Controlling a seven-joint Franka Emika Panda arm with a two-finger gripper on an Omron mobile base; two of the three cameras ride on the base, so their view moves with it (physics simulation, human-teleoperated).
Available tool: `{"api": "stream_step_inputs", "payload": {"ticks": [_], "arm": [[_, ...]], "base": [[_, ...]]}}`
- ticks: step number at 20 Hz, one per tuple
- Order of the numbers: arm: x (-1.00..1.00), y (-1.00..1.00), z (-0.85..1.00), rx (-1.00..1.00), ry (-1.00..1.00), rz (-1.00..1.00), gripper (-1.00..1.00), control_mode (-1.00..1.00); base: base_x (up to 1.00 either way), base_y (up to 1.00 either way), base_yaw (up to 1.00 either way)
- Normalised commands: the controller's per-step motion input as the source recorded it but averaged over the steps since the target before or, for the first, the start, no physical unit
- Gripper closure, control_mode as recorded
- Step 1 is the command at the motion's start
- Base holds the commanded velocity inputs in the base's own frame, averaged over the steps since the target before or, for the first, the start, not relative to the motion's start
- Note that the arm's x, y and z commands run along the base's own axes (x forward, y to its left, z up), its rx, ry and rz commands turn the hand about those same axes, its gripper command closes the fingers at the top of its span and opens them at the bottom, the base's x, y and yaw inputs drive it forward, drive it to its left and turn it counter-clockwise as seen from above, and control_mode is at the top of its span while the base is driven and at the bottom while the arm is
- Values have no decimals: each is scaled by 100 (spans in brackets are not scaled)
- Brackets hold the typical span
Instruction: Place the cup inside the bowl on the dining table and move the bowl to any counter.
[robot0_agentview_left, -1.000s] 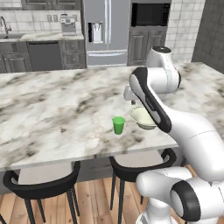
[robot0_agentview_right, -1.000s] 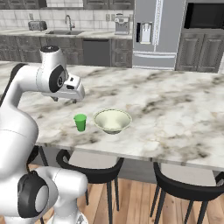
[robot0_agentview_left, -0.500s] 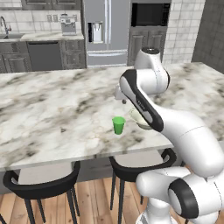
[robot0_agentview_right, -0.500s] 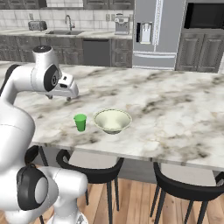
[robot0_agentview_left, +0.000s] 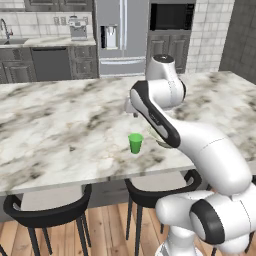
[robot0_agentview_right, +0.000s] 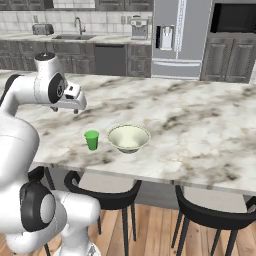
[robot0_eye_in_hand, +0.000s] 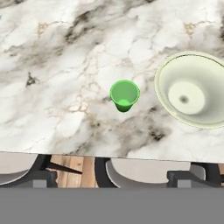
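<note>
The small green cup (robot0_agentview_right: 91, 140) stands upright on the white marble dining table (robot0_agentview_right: 200, 125), near its front edge. Just to its right, a short gap away, sits the wide pale bowl (robot0_agentview_right: 128, 138), empty. My gripper (robot0_agentview_right: 75, 110) hangs in the air above the table, behind and left of the cup, open and holding nothing. The hand view looks straight down on the cup (robot0_eye_in_hand: 124, 95) and the bowl (robot0_eye_in_hand: 191, 91). In the left base view the cup (robot0_agentview_left: 135, 143) is plain, while my arm hides most of the bowl and the gripper (robot0_agentview_left: 133, 113) floats above the cup.
Black stools (robot0_agentview_right: 102, 192) (robot0_agentview_left: 47, 210) are tucked under the table's near edge. A counter (robot0_agentview_right: 75, 37) with a sink, toaster (robot0_agentview_right: 40, 29) and coffee machine (robot0_agentview_right: 138, 27) runs along the back wall beside the steel fridge (robot0_agentview_right: 177, 37).
My arm has swung left and the hand has shifted over the table toward a spot above the cup. Cup and bowl have stayed put. The jaws remain wide.
</note>
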Motion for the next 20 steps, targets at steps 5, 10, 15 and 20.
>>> {"api": "stream_step_inputs", "payload": {"ticks": [5,10,15,20], "arm": [[19,6,0,0,0,0,-100,-100],[16,0,-2,0,0,0,-100,-100],[8,0,0,0,0,0,-100,-100],[11,0,0,0,0,0,-100,-100]], "base": [[0,0,0],[0,0,0],[0,0,0],[0,0,0]]}}
